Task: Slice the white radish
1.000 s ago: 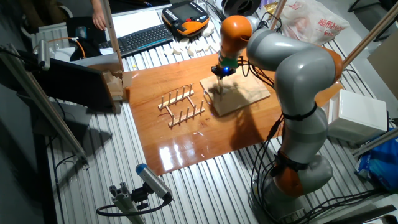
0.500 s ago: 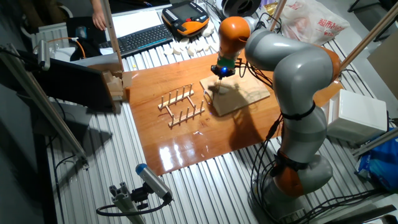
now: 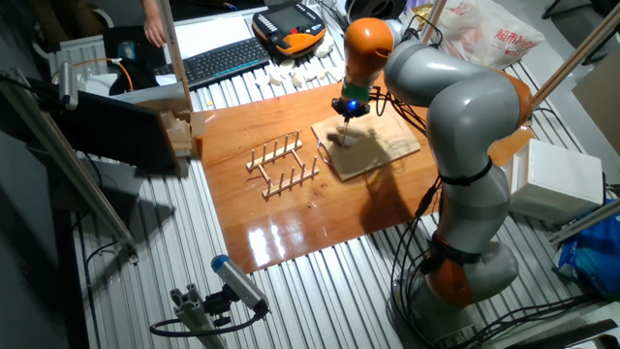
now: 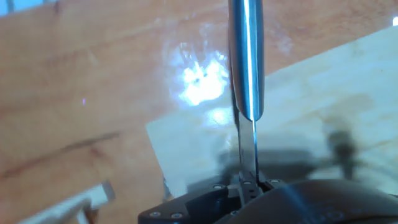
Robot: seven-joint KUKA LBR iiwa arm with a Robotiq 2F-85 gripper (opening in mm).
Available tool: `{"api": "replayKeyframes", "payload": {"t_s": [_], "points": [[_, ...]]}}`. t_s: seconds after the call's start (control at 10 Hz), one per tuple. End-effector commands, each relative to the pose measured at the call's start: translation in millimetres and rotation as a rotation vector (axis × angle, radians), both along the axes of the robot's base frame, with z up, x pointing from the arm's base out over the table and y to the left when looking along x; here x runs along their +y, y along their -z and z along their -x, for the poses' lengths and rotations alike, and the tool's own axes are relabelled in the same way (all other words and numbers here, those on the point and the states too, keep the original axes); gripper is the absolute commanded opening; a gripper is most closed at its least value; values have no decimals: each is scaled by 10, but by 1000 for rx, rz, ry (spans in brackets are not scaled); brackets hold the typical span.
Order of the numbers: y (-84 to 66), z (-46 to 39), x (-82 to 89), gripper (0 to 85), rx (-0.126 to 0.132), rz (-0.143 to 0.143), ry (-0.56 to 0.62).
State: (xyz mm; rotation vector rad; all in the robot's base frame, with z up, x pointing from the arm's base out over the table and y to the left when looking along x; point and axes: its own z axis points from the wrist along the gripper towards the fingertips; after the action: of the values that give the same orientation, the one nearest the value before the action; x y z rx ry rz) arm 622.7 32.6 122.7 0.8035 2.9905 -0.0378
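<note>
My gripper (image 3: 345, 120) hangs over the left end of the light wooden cutting board (image 3: 373, 147) and is shut on a knife. In the hand view the steel knife blade (image 4: 246, 59) runs from the gripper (image 4: 249, 184) straight up the frame, crossing the cutting board's (image 4: 311, 99) upper edge onto the brown tabletop (image 4: 81, 93). A bright glare patch lies on the tabletop beside the blade. I cannot make out the white radish in either view; the arm and blade may be hiding it.
A wooden peg rack (image 3: 283, 165) stands left of the board. A row of white blocks (image 3: 291, 74), a keyboard (image 3: 221, 60) and an orange pendant (image 3: 289, 27) lie behind. Wooden pieces (image 3: 180, 134) sit at the tabletop's left edge.
The gripper with the knife has turned slightly over the board's left end. Nothing else has moved.
</note>
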Motion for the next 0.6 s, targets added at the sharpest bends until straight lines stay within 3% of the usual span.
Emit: {"api": "replayKeyframes", "payload": {"t_s": [0.0,0.5], "points": [[20,-6,2,0,-2,-3,0],[85,-18,17,0,-9,-7,-6]]}}
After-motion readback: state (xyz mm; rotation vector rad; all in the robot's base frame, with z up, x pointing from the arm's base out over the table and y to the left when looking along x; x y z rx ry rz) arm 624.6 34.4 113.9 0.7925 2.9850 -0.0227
